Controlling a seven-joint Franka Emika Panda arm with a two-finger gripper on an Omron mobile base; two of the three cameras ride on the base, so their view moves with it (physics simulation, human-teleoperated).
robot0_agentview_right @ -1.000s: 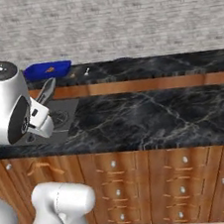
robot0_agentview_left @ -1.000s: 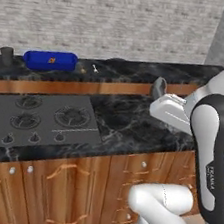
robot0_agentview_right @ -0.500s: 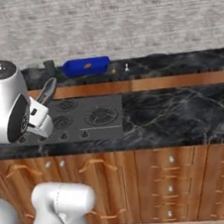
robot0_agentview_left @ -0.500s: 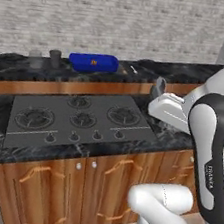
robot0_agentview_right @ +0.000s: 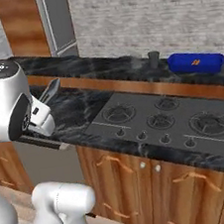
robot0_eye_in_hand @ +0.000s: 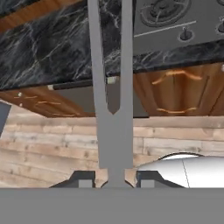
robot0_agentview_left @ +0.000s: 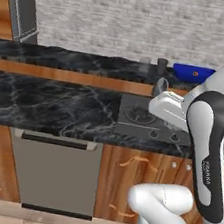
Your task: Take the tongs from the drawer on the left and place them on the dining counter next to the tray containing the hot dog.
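Spanning black-marble dining counter (robot0_agentview_right: 106, 87), inset cooktop (robot0_agentview_right: 165, 119), grey brick wall (robot0_agentview_left: 137, 21)

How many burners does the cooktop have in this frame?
4 on the cooktop in the right base view: one at the back, one in the middle, one front left, one front right. In the left base view the arm hides most of them.

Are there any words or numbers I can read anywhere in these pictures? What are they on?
Robot arm: grey lettering runs down its side in the left base view, reading FRANKA.
Blue tray: a small orange mark on its side, too small to tell whether it is writing.
Cooktop, tongs and dining counter: no words or numbers.
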